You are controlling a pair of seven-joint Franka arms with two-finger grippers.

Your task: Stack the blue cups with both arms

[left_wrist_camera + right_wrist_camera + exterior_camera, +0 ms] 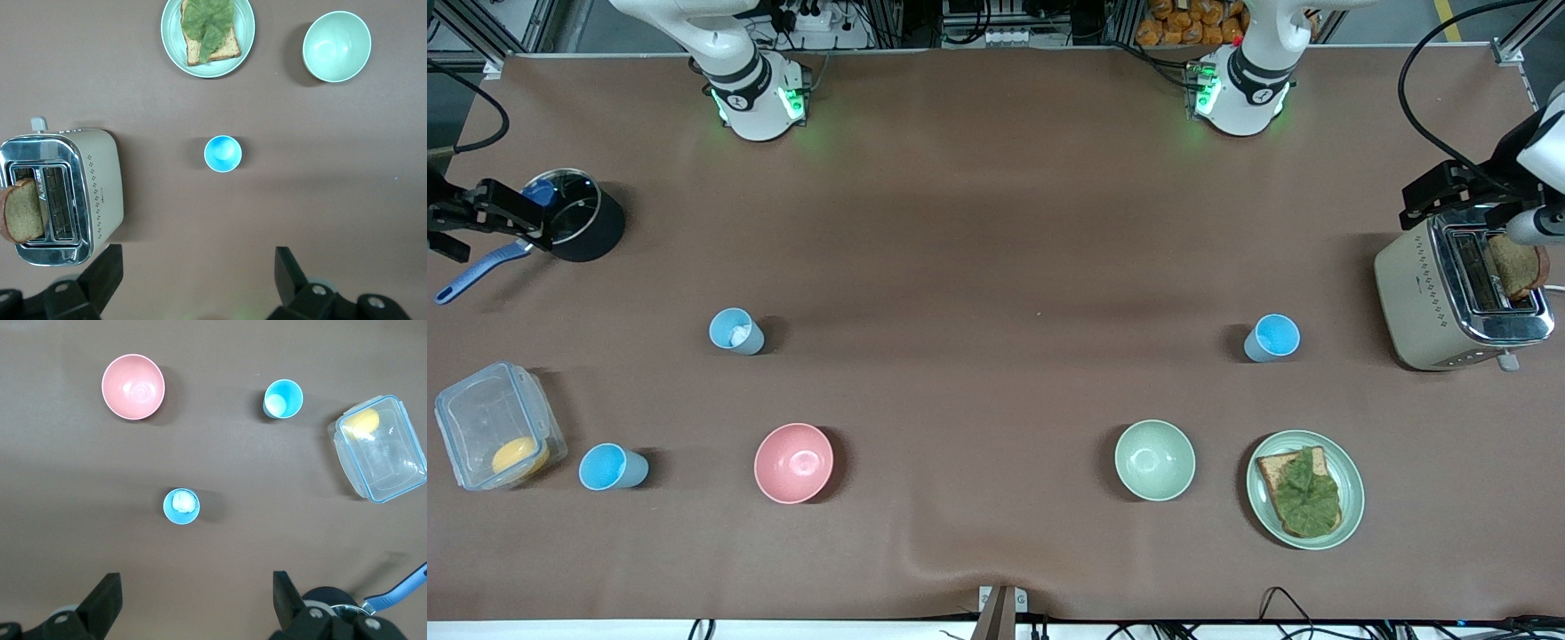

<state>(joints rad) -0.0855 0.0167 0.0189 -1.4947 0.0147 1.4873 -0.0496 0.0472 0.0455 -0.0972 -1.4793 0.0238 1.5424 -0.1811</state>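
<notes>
Three blue cups stand upright and apart on the brown table. One cup (1272, 337) is at the left arm's end; it also shows in the left wrist view (223, 153). One cup (736, 331) (181, 505) with something white inside is at the right arm's end. Another cup (612, 467) (283, 398) stands nearer the front camera, beside a clear box. My left gripper (1427, 200) (197, 273) hangs high over the table, open and empty. My right gripper (503, 213) (197, 597) hangs high as well, open and empty.
A toaster (1449, 302) with a bread slice stands at the left arm's end. A plate (1349, 471) holds bread and lettuce, beside a pale-green bowl (1154, 460). A pink bowl (793, 462), a clear box (494, 427) and a black pot (583, 222) are at the right arm's end.
</notes>
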